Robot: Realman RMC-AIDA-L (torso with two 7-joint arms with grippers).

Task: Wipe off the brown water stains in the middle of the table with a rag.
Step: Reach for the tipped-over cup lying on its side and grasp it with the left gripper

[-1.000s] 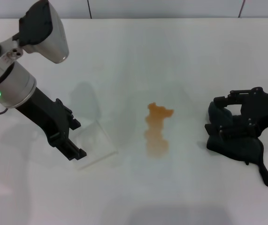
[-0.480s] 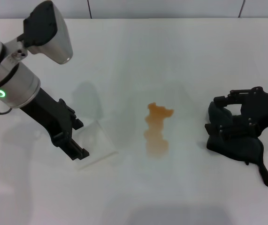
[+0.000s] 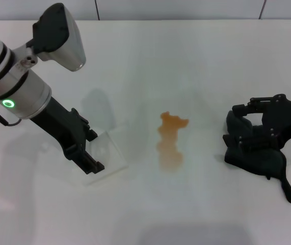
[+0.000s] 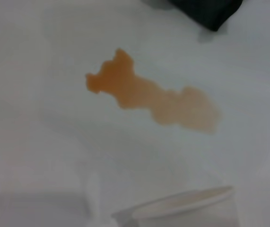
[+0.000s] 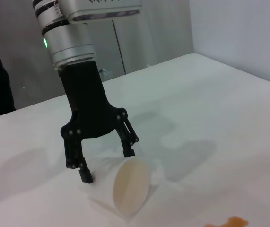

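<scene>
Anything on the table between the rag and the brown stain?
Nothing: in the head view, only bare table separates the rag, under the right gripper, from the brown stain.

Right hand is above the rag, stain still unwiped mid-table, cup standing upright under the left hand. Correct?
Not quite: the cup lies on its side, not upright; the right wrist view shows it, with the left hand open over it. The rest holds: right hand above the rag, stain unwiped.
</scene>
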